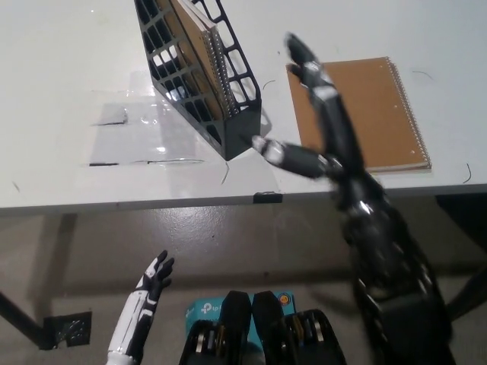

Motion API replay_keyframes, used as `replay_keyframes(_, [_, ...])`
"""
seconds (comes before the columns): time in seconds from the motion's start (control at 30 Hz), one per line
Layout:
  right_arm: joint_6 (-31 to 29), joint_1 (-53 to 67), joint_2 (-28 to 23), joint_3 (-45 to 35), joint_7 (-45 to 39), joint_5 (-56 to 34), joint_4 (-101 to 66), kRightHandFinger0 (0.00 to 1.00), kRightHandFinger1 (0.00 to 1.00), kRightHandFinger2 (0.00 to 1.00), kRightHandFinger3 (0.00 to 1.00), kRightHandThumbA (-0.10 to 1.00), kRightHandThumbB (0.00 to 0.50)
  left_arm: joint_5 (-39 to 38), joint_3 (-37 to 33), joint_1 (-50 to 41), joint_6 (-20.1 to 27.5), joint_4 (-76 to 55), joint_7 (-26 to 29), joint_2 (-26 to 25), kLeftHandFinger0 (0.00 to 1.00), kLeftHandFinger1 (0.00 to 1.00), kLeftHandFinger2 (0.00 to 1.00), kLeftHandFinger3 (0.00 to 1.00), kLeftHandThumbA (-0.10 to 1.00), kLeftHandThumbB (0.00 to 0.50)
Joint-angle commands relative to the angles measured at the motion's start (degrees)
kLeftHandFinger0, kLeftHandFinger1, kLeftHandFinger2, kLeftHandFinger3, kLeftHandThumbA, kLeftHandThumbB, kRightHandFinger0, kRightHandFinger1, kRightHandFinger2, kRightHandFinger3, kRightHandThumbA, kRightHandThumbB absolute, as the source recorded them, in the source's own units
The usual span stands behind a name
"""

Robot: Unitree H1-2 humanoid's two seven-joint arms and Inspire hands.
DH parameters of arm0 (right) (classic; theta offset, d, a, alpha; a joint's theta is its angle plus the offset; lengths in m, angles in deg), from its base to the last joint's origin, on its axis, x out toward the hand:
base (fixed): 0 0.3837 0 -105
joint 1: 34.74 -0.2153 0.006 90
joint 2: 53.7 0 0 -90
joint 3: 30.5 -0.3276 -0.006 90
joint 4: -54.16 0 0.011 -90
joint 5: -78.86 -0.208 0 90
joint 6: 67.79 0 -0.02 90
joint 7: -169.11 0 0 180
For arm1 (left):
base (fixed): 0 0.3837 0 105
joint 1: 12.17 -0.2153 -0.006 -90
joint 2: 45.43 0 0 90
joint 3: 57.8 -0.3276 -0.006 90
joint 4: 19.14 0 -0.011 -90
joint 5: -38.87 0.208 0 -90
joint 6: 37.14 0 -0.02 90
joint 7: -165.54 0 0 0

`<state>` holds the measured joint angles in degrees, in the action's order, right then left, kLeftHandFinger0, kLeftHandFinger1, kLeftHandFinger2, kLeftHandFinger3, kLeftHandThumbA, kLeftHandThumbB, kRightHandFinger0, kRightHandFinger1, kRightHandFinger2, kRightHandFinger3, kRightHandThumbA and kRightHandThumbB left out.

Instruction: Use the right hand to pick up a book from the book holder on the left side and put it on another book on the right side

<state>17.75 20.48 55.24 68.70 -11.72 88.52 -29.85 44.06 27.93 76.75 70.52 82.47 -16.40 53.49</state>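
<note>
Right hand [319,125] is up over the white surface [68,68], fingers spread, holding nothing, just at 3 o'clock of the black book holder [202,76]. Spiral book [199,42] stands tilted inside the holder, untouched. Second brown book [380,106] lies flat at 3 o'clock, partly under the arm. Left hand [148,285] rests low at 7 o'clock, fingers apart, below the surface edge.

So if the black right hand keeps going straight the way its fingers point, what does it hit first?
Probably nothing nearby: the right hand, open, points up and slightly left, through the gap between the book holder and the flat notebook, over bare table. Height is unclear.
</note>
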Motion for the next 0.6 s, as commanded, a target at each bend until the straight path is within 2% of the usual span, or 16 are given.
replay_keyframes(0.0, [2.3, -7.8, 1.7, -0.7, -0.2, -0.9, 5.0, 1.0, 1.0, 1.0, 1.0, 0.86, 0.245, -0.9, 0.6, 0.1, 2.8, -0.3, -0.5, -0.8, 1.0, 1.0, 1.0, 1.0, 1.0, 0.176])
replay_keyframes(0.03, [2.5, -9.6, 2.0, -1.0, 0.0, -1.1, 6.9, 1.0, 1.0, 1.0, 1.0, 0.85, 0.246, -0.9, 0.6, 0.2, 3.0, -0.3, -0.6, -0.8, 1.0, 1.0, 1.0, 1.0, 1.0, 0.179])
replay_keyframes(0.1, [2.3, -13.0, 1.6, -0.7, 0.7, 0.6, 10.9, 1.0, 1.0, 1.0, 1.0, 0.9, 0.229, -0.9, 0.5, 0.2, 3.1, -0.4, -0.8, -0.9, 1.0, 1.0, 1.0, 1.0, 1.0, 0.189])
replay_keyframes(0.23, [1.4, -18.8, 2.0, -1.8, 1.9, -0.2, 18.6, 1.0, 1.0, 1.0, 1.0, 0.9, 0.227, 0.0, 0.3, 0.5, 3.7, -0.4, -0.7, -1.2, 1.0, 1.0, 1.0, 1.0, 1.0, 0.159])
replay_keyframes(0.37, [2.0, -22.4, 2.4, -2.3, 2.6, 0.2, 23.4, 1.0, 1.0, 1.0, 1.0, 0.89, 0.201, -0.2, 0.2, 0.5, 3.8, -0.5, -0.7, -1.0, 1.0, 1.0, 1.0, 1.0, 1.0, 0.177])
replay_keyframes(0.5, [0.2, -24.7, 2.8, -2.9, 3.3, -0.2, 28.1, 0.99, 1.0, 1.0, 1.0, 0.87, 0.204, 0.0, 0.1, 0.6, 3.5, -0.8, -0.8, -1.1, 1.0, 1.0, 1.0, 1.0, 1.0, 0.2])
replay_keyframes(0.57, [-0.5, -25.8, 2.8, -3.0, 3.7, -0.1, 30.1, 0.96, 1.0, 1.0, 1.0, 0.87, 0.211, 0.3, 0.1, 0.7, 3.7, -1.0, -0.6, -1.2, 1.0, 1.0, 1.0, 1.0, 1.0, 0.196])
